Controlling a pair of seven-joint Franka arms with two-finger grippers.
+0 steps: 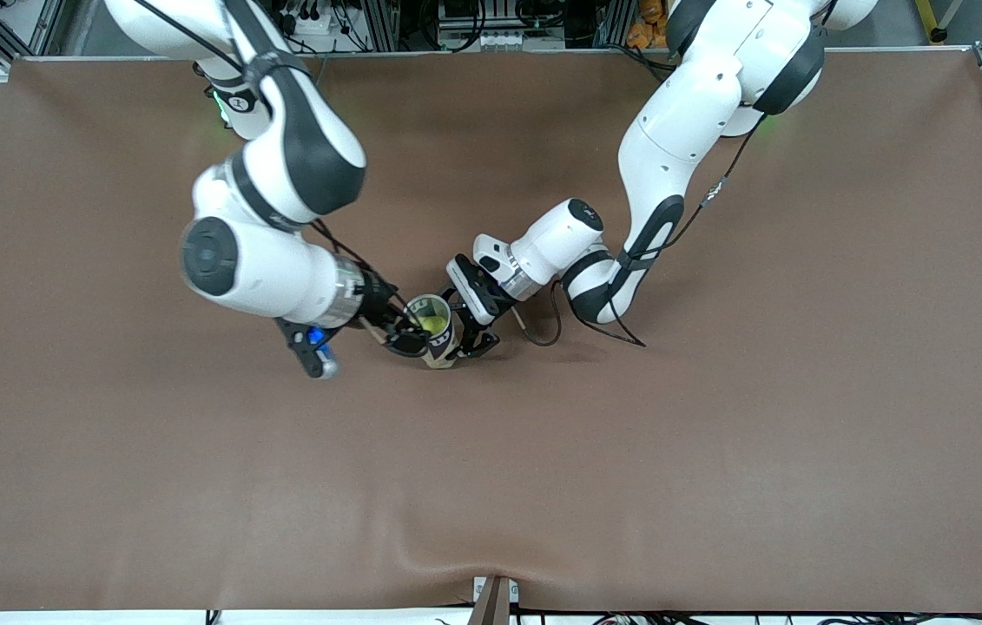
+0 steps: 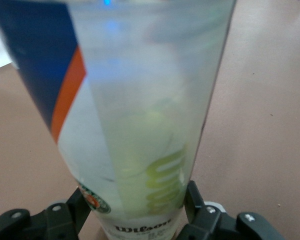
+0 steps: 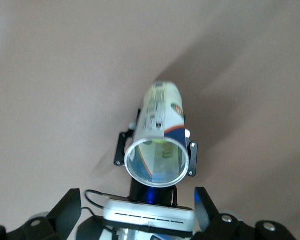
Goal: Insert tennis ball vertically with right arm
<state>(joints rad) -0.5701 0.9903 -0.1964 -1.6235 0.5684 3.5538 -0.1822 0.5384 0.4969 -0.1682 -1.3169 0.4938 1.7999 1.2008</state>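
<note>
Only the front view showed the tennis ball (image 1: 432,323) inside the upright can (image 1: 436,332), which the left gripper (image 1: 466,334) clamped near its base. The right gripper (image 1: 395,334) hung over the can's mouth, jaws spread wide and empty, above the brown bench (image 1: 716,434).

The clear ball can (image 2: 150,125) carries the one legible word: "Wilson", in dark letters on the white band near its base, seen in the left wrist view; just above that stands a round emblem in green and orange whose lettering is too small to read; a yellow-green pattern shows through the plastic, not legible as text; the fine print on the label in the right wrist view cannot be read.
</note>
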